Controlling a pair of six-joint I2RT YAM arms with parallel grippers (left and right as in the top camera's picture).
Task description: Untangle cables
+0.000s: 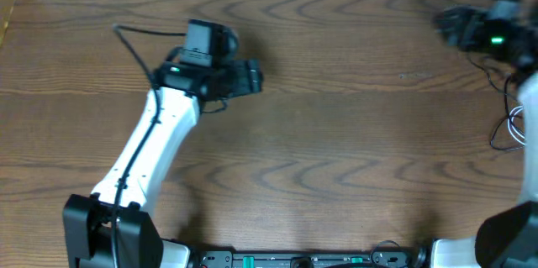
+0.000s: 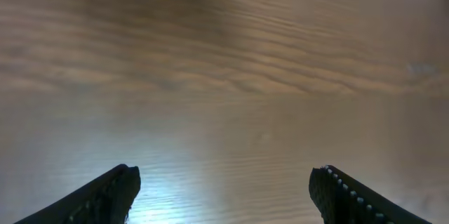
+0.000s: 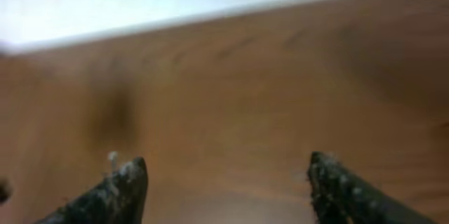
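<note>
The cables lie at the table's right edge in the overhead view: a thin white cord (image 1: 516, 123) in small loops and a thin black cord (image 1: 496, 138) curving beside it, both partly cut off by the frame and the right arm. My left gripper (image 1: 256, 76) is open and empty over bare wood at the centre-left, far from the cables; its wrist view shows its jaws (image 2: 224, 175) apart with only wood between them. My right gripper (image 1: 441, 23) is blurred at the back right, above the cables; its jaws (image 3: 224, 164) are open and empty.
The wooden table (image 1: 336, 150) fills the overhead view. Its back edge (image 3: 210, 17) meets a white surface just ahead of the right gripper. Thicker black arm wires hang by the right arm (image 1: 504, 41) and left arm (image 1: 130, 41).
</note>
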